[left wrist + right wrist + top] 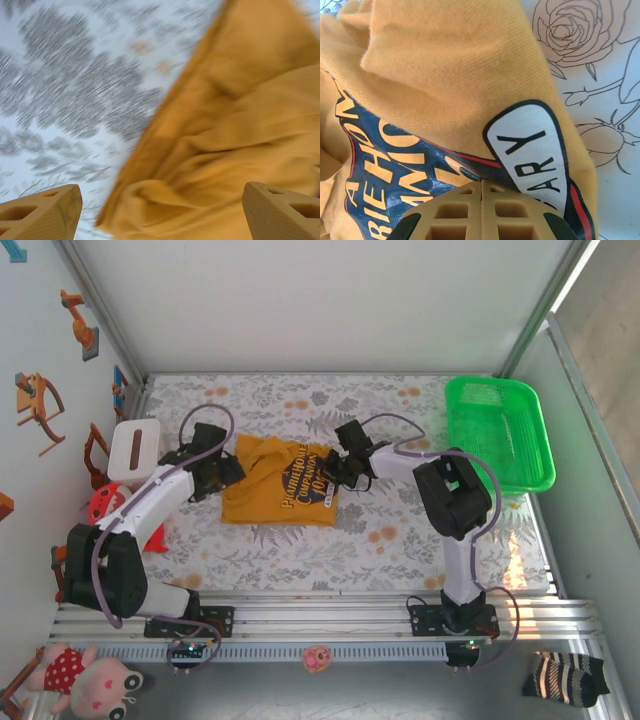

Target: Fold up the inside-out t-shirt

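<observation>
Both arms reach from the near worktop [400,540] edge, elbows bent, toward the inside-out t-shirt [275,490] lying rumpled between them — left gripper [228,472] at its left edge, spread wide over cloth; right gripper [335,472] at its right edge, closed tight above the print — green basket [540,440] beyond, far right.

Overhead shot is bright and even, with daylight coming in from the right. There's a washed-out glare patch on the grey floral table cover [515,558] near its right edge (shadows on it are soft and faint). The left wrist view is badly motion-smeared: the cover's pattern and the mustard-yellow cotton t-shirt [240,130] both streak. The right wrist view is crisp, and the shirt's dark printed lettering [385,165] is razor sharp.
</observation>
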You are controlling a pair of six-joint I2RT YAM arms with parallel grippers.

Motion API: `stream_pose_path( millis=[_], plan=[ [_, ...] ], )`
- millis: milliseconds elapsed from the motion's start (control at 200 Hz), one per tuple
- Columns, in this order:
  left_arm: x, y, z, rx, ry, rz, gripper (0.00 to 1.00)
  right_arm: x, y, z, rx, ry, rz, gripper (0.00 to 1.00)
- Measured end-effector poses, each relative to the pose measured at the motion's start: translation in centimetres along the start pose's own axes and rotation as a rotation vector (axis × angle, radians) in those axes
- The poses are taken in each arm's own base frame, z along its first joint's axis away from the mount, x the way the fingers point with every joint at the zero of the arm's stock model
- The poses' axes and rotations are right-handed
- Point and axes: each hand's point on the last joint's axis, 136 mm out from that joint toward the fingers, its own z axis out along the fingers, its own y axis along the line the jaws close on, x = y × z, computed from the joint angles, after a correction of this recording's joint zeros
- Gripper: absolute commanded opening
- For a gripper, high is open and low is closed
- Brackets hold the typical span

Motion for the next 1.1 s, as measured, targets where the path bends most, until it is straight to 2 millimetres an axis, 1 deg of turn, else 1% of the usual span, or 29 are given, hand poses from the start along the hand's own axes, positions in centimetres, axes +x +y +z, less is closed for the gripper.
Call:
stream_pose_path(
  millis=[65, 135, 205, 240, 295, 376, 461, 516, 611, 676, 706, 781, 851, 906, 1001, 1102],
  plan=[
    [-1.0, -3.1, -1.4, 0.059, -0.036, 0.057, 0.82, 0.0, 0.0, 0.0, 0.001, 0.0, 0.0, 0.0],
    [-1.1, -6.1, -2.1, 0.11, -0.046, 0.11, 0.82, 0.0, -0.1, 0.1, 0.001, 0.001, 0.001, 0.0],
    [-0.7, -9.1, -1.7, 0.143, -0.031, 0.157, 0.82, 0.0, -0.1, 0.1, 0.002, 0.001, 0.001, 0.0],
    [-0.2, -10.5, -1.0, 0.152, -0.012, 0.18, 0.83, 0.0, -0.1, 0.1, 0.002, 0.002, 0.001, 0.0],
    [0.7, -12.1, 0.3, 0.153, 0.016, 0.21, 0.83, 0.0, -0.1, 0.1, 0.003, 0.002, 0.001, 0.0],
    [2.1, -13.5, 2.5, 0.134, 0.058, 0.242, 0.82, 0.0, -0.2, 0.2, 0.003, 0.003, 0.002, 0.0],
    [3.1, -13.9, 4.7, 0.097, 0.092, 0.25, 0.83, 0.1, -0.2, 0.2, 0.003, 0.003, 0.001, 0.0],
    [3.2, -13.8, 5.9, 0.068, 0.1, 0.243, 0.83, 0.1, -0.2, 0.2, 0.003, 0.003, 0.001, 0.0],
    [3.0, -13.9, 7.1, 0.028, 0.098, 0.235, 0.8, 0.1, -0.3, 0.2, 0.003, 0.002, 0.001, 0.0],
    [2.5, -14.2, 7.7, 0.015, 0.087, 0.225, 0.72, 0.1, -0.3, 0.3, 0.002, 0.003, 0.001, 0.0],
    [2.3, -14.4, 7.8, 0.013, 0.084, 0.222, 0.65, 0.1, -0.3, 0.3, 0.001, 0.003, 0.001, 0.0],
    [1.8, -14.9, 8.2, 0.012, 0.072, 0.209, 0.4, 0.2, -0.3, 0.3, 0.0, 0.005, 0.001, 0.0],
    [1.4, -15.1, 8.3, 0.013, 0.063, 0.203, 0.14, 0.2, -0.3, 0.3, 0.0, 0.005, 0.001, 0.0],
    [1.1, -15.2, 8.2, 0.016, 0.058, 0.206, 0.0, 0.2, -0.3, 0.3, 0.0, 0.004, 0.001, 0.0],
    [0.2, -15.2, 8.1, 0.024, 0.05, 0.2, 0.0, 0.2, -0.3, 0.3, 0.001, 0.005, 0.0, 0.0],
    [-1.2, -14.1, 8.0, 0.043, 0.059, 0.169, 0.0, 0.2, -0.3, 0.3, 0.0, 0.005, -0.001, 0.0]
  ],
)
